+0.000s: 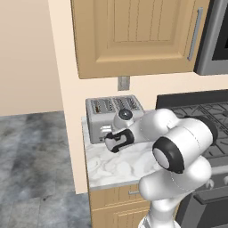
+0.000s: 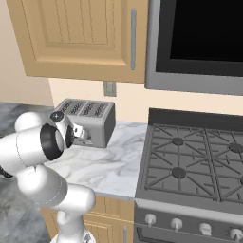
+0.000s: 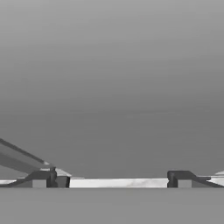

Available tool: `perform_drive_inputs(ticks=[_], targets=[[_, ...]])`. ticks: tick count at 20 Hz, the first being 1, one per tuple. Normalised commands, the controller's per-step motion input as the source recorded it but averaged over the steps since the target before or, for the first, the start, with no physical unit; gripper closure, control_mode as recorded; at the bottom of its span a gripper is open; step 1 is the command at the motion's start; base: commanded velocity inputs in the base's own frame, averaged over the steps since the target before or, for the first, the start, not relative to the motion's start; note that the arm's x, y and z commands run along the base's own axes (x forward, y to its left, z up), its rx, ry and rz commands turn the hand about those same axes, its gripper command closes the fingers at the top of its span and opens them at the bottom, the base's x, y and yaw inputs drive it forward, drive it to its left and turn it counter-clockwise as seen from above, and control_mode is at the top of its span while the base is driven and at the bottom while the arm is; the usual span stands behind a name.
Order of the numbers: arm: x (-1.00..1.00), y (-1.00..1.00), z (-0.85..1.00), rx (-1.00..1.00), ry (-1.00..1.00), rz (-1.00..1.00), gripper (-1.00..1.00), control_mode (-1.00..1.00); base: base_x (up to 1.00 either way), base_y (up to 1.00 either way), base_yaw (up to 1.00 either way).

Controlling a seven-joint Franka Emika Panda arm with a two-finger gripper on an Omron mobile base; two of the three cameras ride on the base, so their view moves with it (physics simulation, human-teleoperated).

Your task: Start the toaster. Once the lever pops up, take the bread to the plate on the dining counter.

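Observation:
The grey four-slot toaster stands at the back left of a small marble worktop and also appears in the right base view. My gripper is pressed up close to the toaster's front face, low down, near its levers. In the hand view that grey face is very near, and the two fingertips of my gripper stand wide apart, open, with nothing between them. A brown streak in the leftmost slot may be the bread; I cannot tell for sure. The plate and the dining counter are out of view.
A black gas stove with raised grates adjoins the worktop on the right. A wooden wall cabinet and a microwave hang above. A wall outlet sits behind the toaster. The worktop ends at its left edge, with grey floor beyond.

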Motion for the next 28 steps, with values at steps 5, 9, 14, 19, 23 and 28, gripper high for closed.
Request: perform_drive_inputs(ticks=[5,9,14,19,23,28], targets=[[-0.23,0.03,0.00,0.00,0.00,0.00,-1.00,-1.00,0.00,0.00,0.00],[-0.15,0.04,0.10,0.00,-0.01,0.00,-1.00,-1.00,0.00,0.00,0.00],[0.00,0.04,0.41,0.00,-0.07,0.00,-1.00,-1.00,0.00,0.00,0.00],[0.00,0.08,0.51,0.00,-0.06,0.00,-1.00,-1.00,0.00,0.00,0.00],[0.00,0.10,0.51,0.00,-0.08,0.00,-1.00,-1.00,0.00,0.00,0.00],[0.00,0.02,0.51,0.00,-0.13,0.00,-1.00,-1.00,0.00,0.00,0.00]])
